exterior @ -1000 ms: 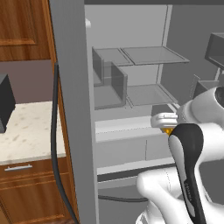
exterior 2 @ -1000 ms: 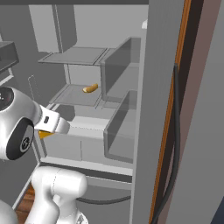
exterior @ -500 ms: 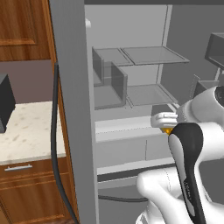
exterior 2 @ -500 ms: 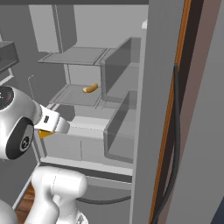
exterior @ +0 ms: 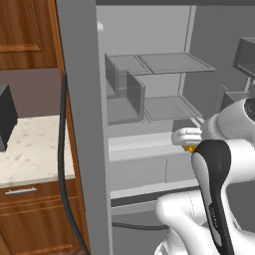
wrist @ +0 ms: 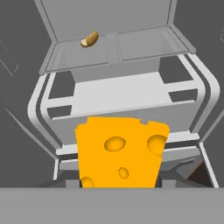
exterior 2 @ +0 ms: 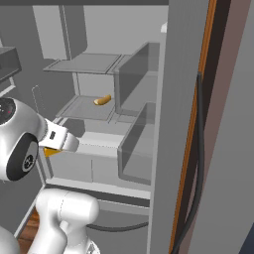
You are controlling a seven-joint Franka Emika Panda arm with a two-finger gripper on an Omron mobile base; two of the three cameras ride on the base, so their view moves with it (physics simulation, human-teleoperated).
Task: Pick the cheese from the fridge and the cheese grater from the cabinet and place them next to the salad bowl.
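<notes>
Left base view: nothing has shifted since the earlier frames; arm, fridge (exterior: 149, 124) and counter (exterior: 30, 149) stand as they did. The gripper (exterior: 191, 142) is a white block at the fridge mouth, with a sliver of orange cheese (exterior: 191, 148) just under it; its jaws are hidden here. Beyond and above it lie clear glass shelves with pale grey walls; to its left, past the grey fridge side, a speckled pale counter over reddish-brown panelled wood, and a black cable (exterior: 64, 164) hanging down. Right base view: likewise unchanged. The gripper (exterior 2: 59, 144) points into the fridge (exterior 2: 134, 149), an orange corner of cheese (exterior 2: 49, 152) peeping below it. A small tan curved item (exterior 2: 101, 100) rests on the glass shelf beyond and above the gripper, well apart from it. Hand view: the cheese (wrist: 120, 151), a smooth orange-yellow wedge with rounded holes, sits right at the gripper, flanked by the grey finger stubs, which are closed on its sides. Past it are pale drawer fronts and the glass shelf with the tan item (wrist: 89, 39) far ahead.
</notes>
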